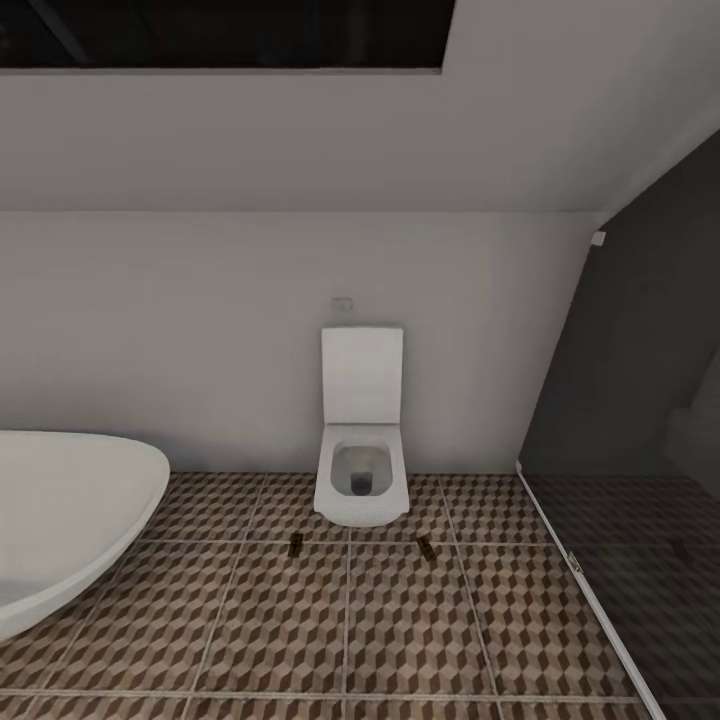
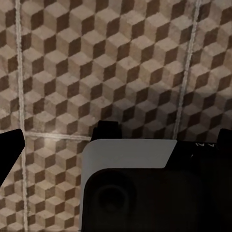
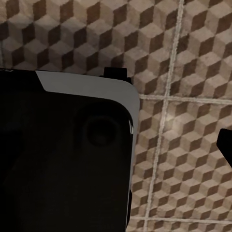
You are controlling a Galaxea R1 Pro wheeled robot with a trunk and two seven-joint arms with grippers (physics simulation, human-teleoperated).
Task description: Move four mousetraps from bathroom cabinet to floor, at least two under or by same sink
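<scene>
Two mousetraps (image 1: 296,545) (image 1: 426,547) lie on the bathroom floor (image 1: 350,620) just in front of the toilet (image 1: 360,470), near the back wall, apparently already put down. Both hands are open and empty.

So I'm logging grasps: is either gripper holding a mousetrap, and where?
Neither: the wrist views show the fingertips apart, with no mousetrap between them. Two mousetraps lie on the bathroom floor before the toilet.
</scene>
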